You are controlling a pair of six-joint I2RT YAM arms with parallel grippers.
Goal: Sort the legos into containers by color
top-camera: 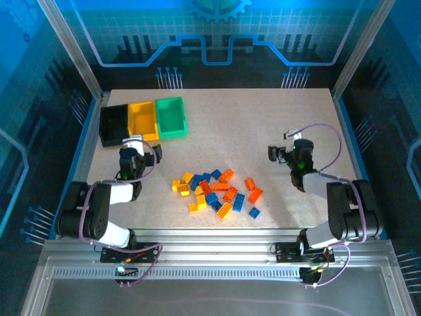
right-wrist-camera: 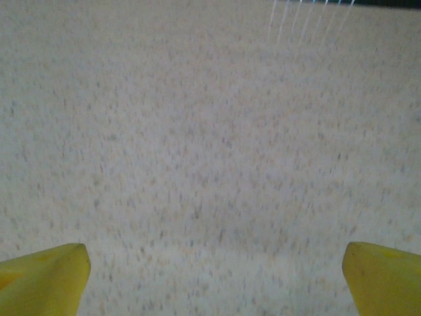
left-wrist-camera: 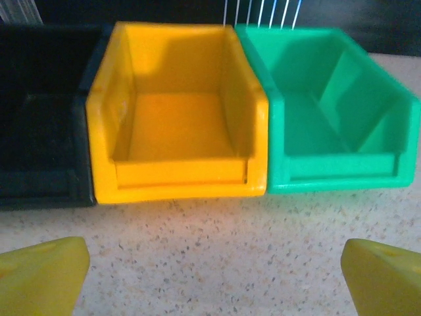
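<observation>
Sorting bench, seen from overhead and from both wrists: the left gripper (left-wrist-camera: 214,270) hung with its jaws spread wide and nothing between them, its yellow fingertips (left-wrist-camera: 41,275) low over the bare speckled table (left-wrist-camera: 217,230). Just ahead of those jaws stood the containers, three open-topped bins joined in a row. The yellow bin (left-wrist-camera: 177,187) sat straight in front, the black bin (left-wrist-camera: 39,194) lay out beyond the left finger, and the green bin (left-wrist-camera: 339,176) lay beyond the right finger. The yellow and green bins showed bare floors; the inside of the black one was too dark to read.

The right gripper (right-wrist-camera: 214,270) was likewise wide open and gripping nothing, with only tabletop between and ahead of its fingers.

The legos (top-camera: 217,193), yellow, blue and orange-red bricks mixed in one loose pile, lay on the table between the two grippers. They were well apart from both, behind and to the right of the left jaws, and to the left of the right jaws, nearer the arm bases.
</observation>
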